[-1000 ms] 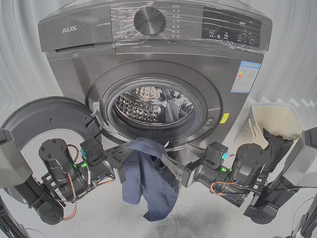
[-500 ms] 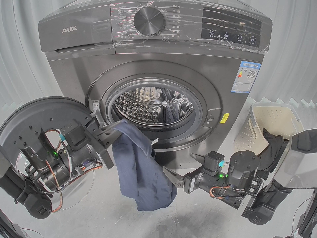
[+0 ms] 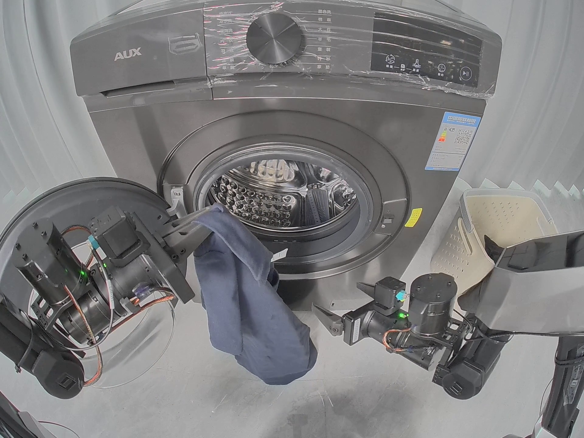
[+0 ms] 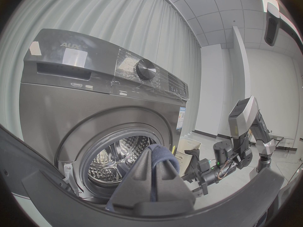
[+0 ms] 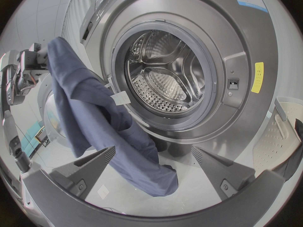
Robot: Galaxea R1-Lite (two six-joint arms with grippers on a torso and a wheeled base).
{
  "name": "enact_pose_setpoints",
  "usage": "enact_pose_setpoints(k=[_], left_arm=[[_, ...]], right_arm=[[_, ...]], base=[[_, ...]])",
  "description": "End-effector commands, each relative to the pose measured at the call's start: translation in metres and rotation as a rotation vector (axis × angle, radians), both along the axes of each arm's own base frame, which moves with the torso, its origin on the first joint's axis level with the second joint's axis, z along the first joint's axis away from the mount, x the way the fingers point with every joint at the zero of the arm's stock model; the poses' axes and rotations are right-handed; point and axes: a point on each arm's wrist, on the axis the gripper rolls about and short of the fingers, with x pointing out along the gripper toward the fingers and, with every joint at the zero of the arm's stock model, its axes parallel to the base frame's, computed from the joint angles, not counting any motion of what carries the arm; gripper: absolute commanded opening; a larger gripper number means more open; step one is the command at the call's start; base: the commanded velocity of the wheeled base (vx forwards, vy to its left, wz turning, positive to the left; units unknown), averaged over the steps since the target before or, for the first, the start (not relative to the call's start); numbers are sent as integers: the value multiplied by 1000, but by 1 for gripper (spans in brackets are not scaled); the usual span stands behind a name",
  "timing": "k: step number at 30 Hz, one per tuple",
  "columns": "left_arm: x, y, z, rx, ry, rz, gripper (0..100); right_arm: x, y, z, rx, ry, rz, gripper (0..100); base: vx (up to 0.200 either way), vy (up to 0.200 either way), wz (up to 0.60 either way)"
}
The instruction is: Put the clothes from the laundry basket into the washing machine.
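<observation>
- Left gripper [image 3: 201, 225] — clamped on the blue garment [image 3: 249, 299] — has raised it to the left rim of the drum opening [image 3: 286, 205]; most of the cloth hangs below.
- Right gripper [image 3: 338, 302] has let go, jaws wide, withdrawn below the opening, likely to grasp the hanging cloth again for two-armed loading.

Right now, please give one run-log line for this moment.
left gripper: shut on dark blue cloth garment | right gripper: open, empty | grey washing machine door: open

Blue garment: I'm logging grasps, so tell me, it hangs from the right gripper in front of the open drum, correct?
Not quite: the left gripper, not the right, holds the blue garment, as the head view shows. It does hang in front of the open drum; the right gripper is open and empty.
</observation>
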Motion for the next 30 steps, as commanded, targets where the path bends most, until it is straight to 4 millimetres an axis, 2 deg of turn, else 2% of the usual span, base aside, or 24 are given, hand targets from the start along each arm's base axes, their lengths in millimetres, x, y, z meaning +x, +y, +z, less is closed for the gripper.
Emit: enact_pose_setpoints(k=[1, 8, 13, 22, 25, 29, 30], left_arm=[[-3, -2, 0, 0, -1, -14, 0], [-4, -7, 0, -2, -1, -33, 0], [-1, -8, 2, -14, 1, -31, 0], [2, -8, -1, -10, 13, -25, 0], [2, -7, -1, -11, 12, -24, 0], [2, -7, -1, -10, 13, -21, 0], [2, -6, -1, -11, 12, -21, 0]], right_arm=[[20, 7, -17, -9, 6, -20, 100], [23, 27, -44, -53, 26, 22, 100], [7, 52, -56, -62, 32, 100, 100], [-28, 81, -55, -52, 27, 221, 100], [-31, 84, -55, -46, 24, 231, 100], [-21, 75, -50, -34, 21, 187, 100], [-12, 65, -47, -31, 20, 148, 100]], base=[[0, 0, 0], [0, 0, 0], [0, 0, 0], [0, 0, 0], [0, 0, 0], [0, 0, 0], [0, 0, 0]])
